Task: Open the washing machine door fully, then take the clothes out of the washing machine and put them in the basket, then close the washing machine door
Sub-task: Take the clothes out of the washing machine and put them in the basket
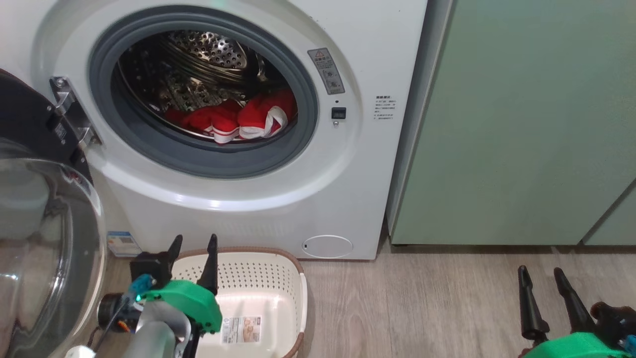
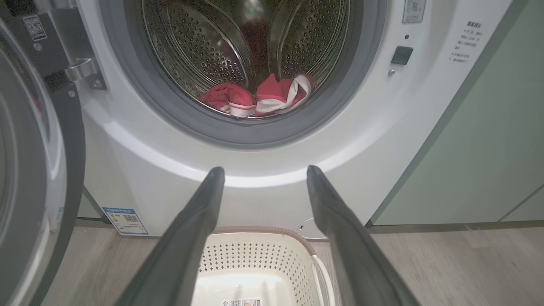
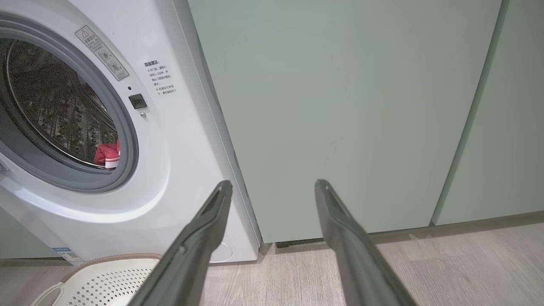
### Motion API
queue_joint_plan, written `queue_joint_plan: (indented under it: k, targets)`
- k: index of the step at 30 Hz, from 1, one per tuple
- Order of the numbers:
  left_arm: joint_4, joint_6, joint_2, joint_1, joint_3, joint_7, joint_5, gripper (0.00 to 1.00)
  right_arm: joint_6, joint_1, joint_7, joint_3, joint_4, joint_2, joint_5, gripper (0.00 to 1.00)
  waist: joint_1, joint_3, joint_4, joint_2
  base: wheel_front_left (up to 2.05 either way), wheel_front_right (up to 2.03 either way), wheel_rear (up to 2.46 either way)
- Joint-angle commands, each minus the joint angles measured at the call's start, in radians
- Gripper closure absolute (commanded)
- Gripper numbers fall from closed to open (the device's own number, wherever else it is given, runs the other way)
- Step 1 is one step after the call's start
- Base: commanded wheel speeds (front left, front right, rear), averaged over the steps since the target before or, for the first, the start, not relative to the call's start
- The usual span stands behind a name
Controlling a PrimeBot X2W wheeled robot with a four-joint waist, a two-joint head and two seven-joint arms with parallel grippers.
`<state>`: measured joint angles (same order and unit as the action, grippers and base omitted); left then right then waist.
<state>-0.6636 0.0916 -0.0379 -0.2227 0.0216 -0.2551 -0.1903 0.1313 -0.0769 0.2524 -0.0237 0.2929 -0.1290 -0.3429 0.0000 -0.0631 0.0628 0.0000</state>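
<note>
Clothes (image 1: 248,119), red with white trim, are seen low in the washing machine (image 1: 238,209); the washing machine door (image 1: 44,238) is swung wide. Removal is judged next: the left gripper (image 1: 194,239), parted and empty near the basket (image 1: 298,278) like the right gripper (image 1: 539,271), must be reached inside.

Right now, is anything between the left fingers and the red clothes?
Nothing visible. The door stands open at the left, the left fingers are spread above the basket, and the clothes lie in the open drum.
</note>
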Motion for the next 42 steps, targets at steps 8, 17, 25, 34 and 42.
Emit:
queue_joint_plan:
  k: [8, 17, 25, 34, 42]
  targets:
    - [-0.120, -0.019, -0.012, -0.173, 0.007, -0.004, 0.012, 0.00, -0.001, 0.048, 0.009, -0.050, -0.047, 0.001, 0.005, 0.00, 0.0000, 0.049, -0.031, 0.0000, 0.00, 0.00, 0.00]
    - [-0.307, -0.019, -0.070, -0.435, 0.013, 0.148, 0.006, 0.00, -0.001, 0.105, 0.009, -0.083, -0.055, 0.012, 0.011, 0.00, 0.0000, 0.164, -0.110, 0.0000, 0.00, 0.00, 0.00]
    - [-0.427, -0.016, -0.168, -0.697, 0.008, 0.329, -0.002, 0.00, -0.001, 0.201, 0.009, -0.095, -0.062, 0.021, 0.012, 0.00, 0.0000, 0.307, -0.176, 0.0000, 0.00, 0.00, 0.00]
    - [-0.491, 0.017, -0.244, -0.915, -0.010, 0.463, -0.049, 0.00, -0.001, 0.296, 0.009, -0.112, -0.083, 0.038, 0.012, 0.00, 0.0000, 0.439, -0.237, 0.0000, 0.00, 0.00, 0.00]
    - [-0.521, 0.033, -0.320, -1.065, 0.017, 0.569, -0.055, 0.00, -0.001, 0.359, 0.009, -0.128, -0.088, 0.060, 0.008, 0.00, 0.0000, 0.544, -0.297, 0.0000, 0.00, 0.00, 0.00]
